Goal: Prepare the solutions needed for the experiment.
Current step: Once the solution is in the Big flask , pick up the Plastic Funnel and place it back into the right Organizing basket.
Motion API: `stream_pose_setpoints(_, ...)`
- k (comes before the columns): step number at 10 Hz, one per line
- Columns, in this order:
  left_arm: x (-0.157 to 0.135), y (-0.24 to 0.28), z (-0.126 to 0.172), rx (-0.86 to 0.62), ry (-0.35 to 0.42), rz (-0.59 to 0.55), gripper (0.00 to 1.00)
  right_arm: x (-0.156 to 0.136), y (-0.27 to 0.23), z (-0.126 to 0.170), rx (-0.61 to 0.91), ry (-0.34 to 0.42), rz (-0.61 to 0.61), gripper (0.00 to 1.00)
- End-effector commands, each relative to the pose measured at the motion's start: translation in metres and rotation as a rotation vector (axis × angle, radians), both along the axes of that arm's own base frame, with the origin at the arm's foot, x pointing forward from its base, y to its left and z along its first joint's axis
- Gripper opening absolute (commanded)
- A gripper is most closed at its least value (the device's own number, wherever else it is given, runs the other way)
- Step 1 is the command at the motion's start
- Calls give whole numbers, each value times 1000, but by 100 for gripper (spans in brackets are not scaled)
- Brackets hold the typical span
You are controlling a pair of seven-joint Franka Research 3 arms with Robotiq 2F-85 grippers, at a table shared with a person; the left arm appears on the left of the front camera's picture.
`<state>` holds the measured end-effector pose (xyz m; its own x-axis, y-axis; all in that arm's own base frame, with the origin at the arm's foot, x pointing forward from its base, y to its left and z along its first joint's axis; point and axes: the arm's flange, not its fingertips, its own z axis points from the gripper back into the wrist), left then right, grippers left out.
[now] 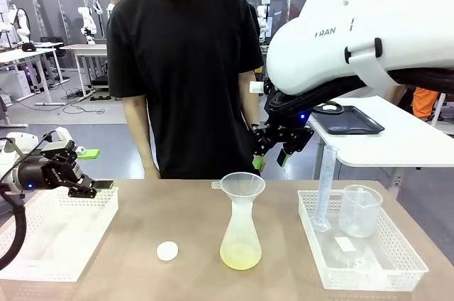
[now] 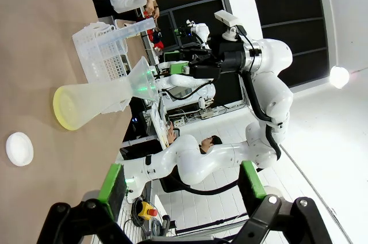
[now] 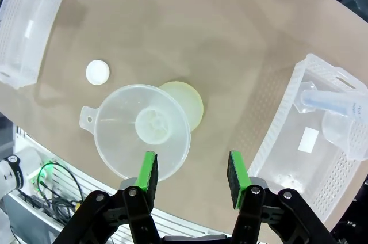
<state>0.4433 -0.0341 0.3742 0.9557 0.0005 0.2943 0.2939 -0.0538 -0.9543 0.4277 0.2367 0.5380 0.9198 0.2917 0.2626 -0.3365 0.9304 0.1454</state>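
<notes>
Left side first: the left gripper (image 1: 97,168) hangs over the near edge of a white basket (image 1: 64,230), jaws spread wide, nothing in them and nothing touched. In its wrist view the pads frame only open air.

A bit right of that basket, one small white cap (image 1: 167,250) lies flat on the table (image 1: 177,209).

Dead center is one flask (image 1: 240,226), upright, with one clear funnel (image 1: 242,186) sitting in its neck. The solution (image 1: 240,257) is a shallow pale yellow-green pool at the bottom of the flask.

The right gripper (image 1: 271,157) hovers above and behind the funnel, jaws about halfway apart, empty, not touching it. Its wrist view looks straight down into the funnel.

Far right is a second white basket (image 1: 369,276), so two in total. It holds one tall cylinder (image 1: 325,187) and one beaker (image 1: 360,210), both clear.

The table is plain brown. A person (image 1: 184,67) in a black tee stands at the far side. Behind them there's a lab room with more tables, and a dark tray (image 1: 347,120) on a white one at right.
</notes>
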Motion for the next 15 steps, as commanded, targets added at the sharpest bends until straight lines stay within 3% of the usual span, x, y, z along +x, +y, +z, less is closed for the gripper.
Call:
stream_pose_setpoints(1,-1,0,1,-7,-8,-3,100,4,7,-1,-29,20,-32,62)
stream_pose_setpoints(8,-1,0,1,-7,-8,-3,100,6,13,-24,29,73,2,62)
stream_pose_setpoints(15,-1,0,1,-7,-8,-3,100,6,8,-52,117,156,-104,62)
